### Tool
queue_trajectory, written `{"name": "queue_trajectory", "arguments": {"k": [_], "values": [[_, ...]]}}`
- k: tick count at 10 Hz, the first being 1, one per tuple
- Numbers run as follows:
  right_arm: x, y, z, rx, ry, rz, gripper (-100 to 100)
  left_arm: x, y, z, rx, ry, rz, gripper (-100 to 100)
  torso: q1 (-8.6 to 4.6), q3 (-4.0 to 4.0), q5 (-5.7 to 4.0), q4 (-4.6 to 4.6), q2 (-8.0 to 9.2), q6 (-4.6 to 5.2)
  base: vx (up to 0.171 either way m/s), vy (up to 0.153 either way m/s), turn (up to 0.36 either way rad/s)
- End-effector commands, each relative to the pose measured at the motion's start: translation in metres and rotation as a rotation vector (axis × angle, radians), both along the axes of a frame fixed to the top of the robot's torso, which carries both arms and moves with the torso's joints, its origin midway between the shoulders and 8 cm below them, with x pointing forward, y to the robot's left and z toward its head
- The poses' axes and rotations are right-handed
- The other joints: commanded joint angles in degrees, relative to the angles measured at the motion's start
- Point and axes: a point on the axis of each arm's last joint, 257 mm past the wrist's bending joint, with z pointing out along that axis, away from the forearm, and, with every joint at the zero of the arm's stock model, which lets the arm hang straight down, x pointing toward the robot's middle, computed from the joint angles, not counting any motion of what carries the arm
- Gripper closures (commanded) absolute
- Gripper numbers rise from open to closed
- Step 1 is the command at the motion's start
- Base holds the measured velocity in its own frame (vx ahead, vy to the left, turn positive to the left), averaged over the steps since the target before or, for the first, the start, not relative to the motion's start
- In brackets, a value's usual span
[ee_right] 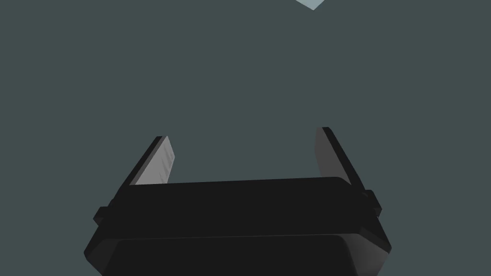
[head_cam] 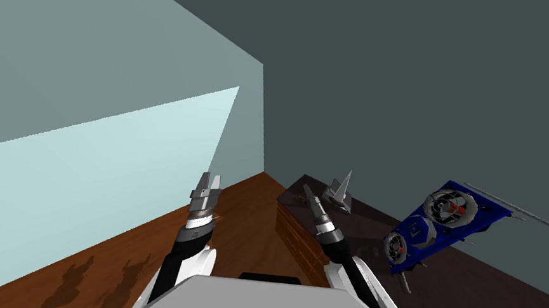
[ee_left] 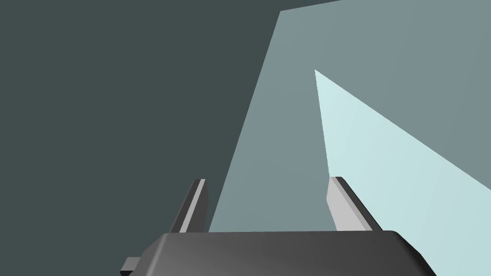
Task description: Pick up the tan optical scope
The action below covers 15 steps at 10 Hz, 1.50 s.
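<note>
Left hand [ee_left: 267,179] and right hand [ee_right: 245,134] stood wide and empty; pick-up not yet begun.
On the broad dark desk [head_cam: 475,298], beside a blue two-fan circuit card [head_cam: 437,230], a small grey pointed object [head_cam: 339,194] sat ungrasped near the right hand.

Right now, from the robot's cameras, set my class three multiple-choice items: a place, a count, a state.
1. Where is the blue fan card?
A) on the dark table, on the robot's right
B) on the wooden floor
C) leaning on the pale wall

2. How many round fans does it show?
A) one
B) two
C) four

3. How do the left gripper and right gripper stand?
A) both shut
B) left shut on the card
C) both open, empty

Answers: 1 A, it lies on the table; 2 B, two rings show; 3 C, wrist views show fingers apart, nothing between.
</note>
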Motion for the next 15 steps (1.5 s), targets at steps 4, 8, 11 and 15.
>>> {"name": "queue_trajectory", "arguments": {"k": [4,8,11,15], "values": [[-0.003,0.015,-0.093,-0.193,0.165,0.053,-100,0.0,0.0,0.0,0.0,0.0,0.0,0,0.03,-0.12,0.01,-0.04,-0.22,0.0,-0.077,-0.052,0.069],[-0.021,0.004,-0.185,-0.383,0.322,0.09,-100,0.0,0.0,0.0,0.0,0.0,0.0,0,0.12,-0.3,0.03,-0.11,-0.53,-0.02,-0.006,-0.027,0.103],[-0.041,-0.012,-0.236,-0.514,0.408,0.116,-100,0.0,0.0,0.0,0.0,0.0,0.0,0,0.22,-0.36,0.05,-0.12,-0.64,0.0,0.024,-0.01,0.098],[-0.071,-0.046,-0.298,-0.656,0.526,0.134,-100,0.0,0.0,0.0,0.0,0.0,0.0,0,0.25,-0.4,0.06,-0.14,-0.71,0.0,0.038,0.0,0.103]]}}
